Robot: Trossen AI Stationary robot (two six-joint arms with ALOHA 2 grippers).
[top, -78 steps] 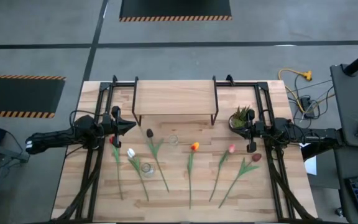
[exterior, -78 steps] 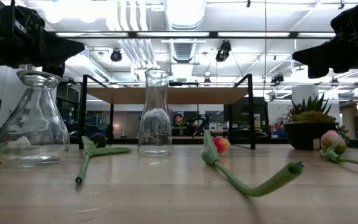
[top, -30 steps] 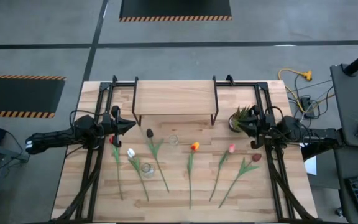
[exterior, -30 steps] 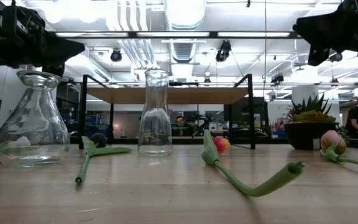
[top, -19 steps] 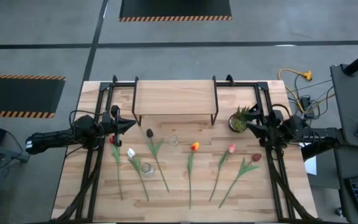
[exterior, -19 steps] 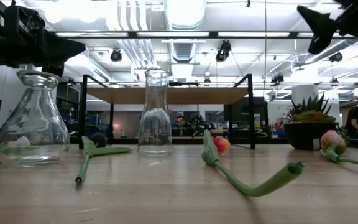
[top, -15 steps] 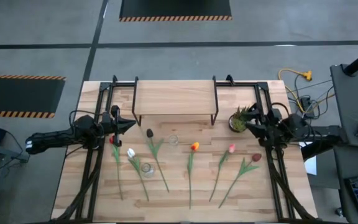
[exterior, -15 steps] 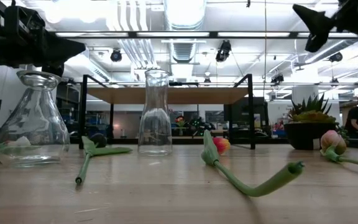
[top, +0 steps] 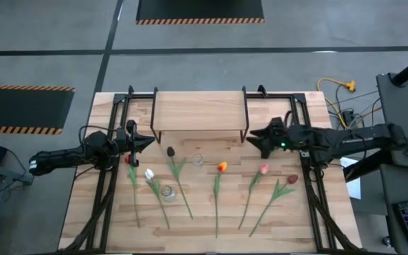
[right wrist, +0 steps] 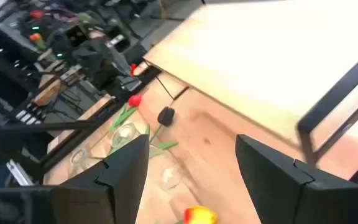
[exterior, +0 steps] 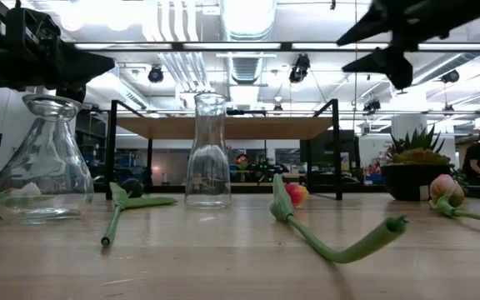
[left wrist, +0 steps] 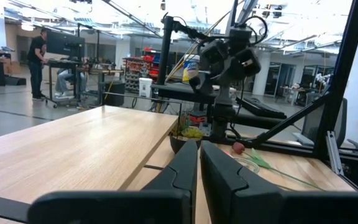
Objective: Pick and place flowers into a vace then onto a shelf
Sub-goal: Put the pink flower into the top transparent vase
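While the left gripper waits clenched and empty near the table's left edge, the right gripper hangs with fingers spread, empty, just off the shelf's right front leg. Flowers lie spaced across open tabletop before the shelf.

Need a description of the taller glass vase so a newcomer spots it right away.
Start at the shelf at the table's back edge. Just in front of it, between the black tulip and the orange tulip, stands a clear glass vase. It is narrow and straight-sided, unlike the squat, wide-bottomed vase nearer the front.
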